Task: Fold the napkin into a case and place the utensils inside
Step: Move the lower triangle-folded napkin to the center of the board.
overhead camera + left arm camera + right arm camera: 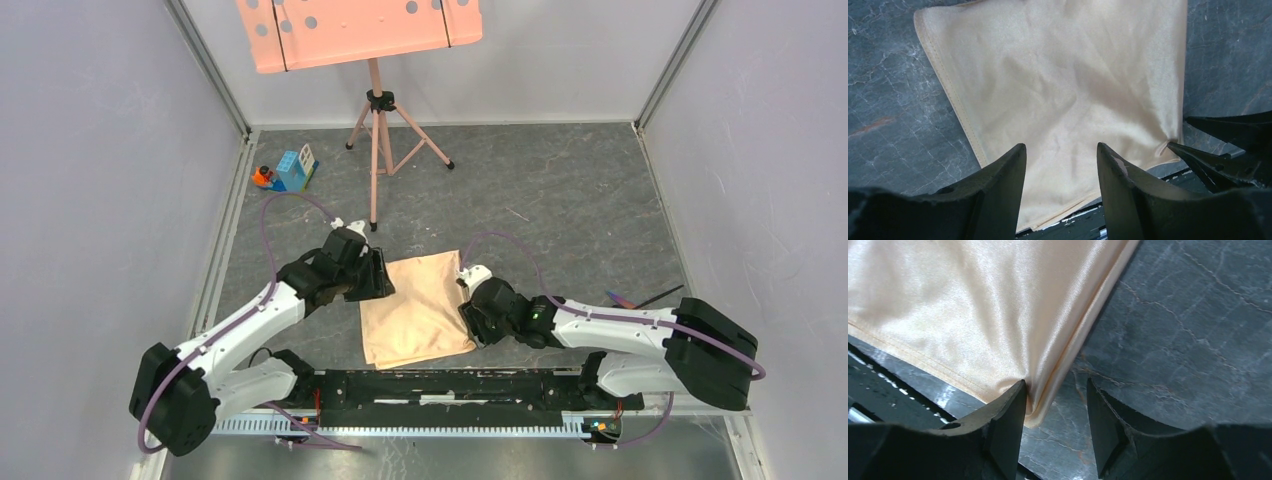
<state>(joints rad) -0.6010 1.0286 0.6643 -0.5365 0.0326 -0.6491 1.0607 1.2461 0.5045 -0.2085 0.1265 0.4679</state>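
The peach-orange satin napkin [420, 310] lies folded flat on the dark stone table, between my two grippers. My left gripper [378, 275] hovers over its left edge; in the left wrist view the gripper [1060, 146] stands open above the cloth [1063, 90] with nothing between its fingers. My right gripper [470, 320] is at the napkin's near right corner. In the right wrist view it [1055, 382] is open, the corner of the napkin [963, 315] lying between the jaws against the left finger [1015, 400]. The utensils [650, 296] lie far right, partly hidden behind my right arm.
A salmon-pink perforated music-stand tray [360, 30] on a tripod [376, 150] stands at the back. Small toy blocks [288, 172] sit at the back left. A black rail [450, 385] runs along the near edge, close to the napkin. Grey walls close both sides.
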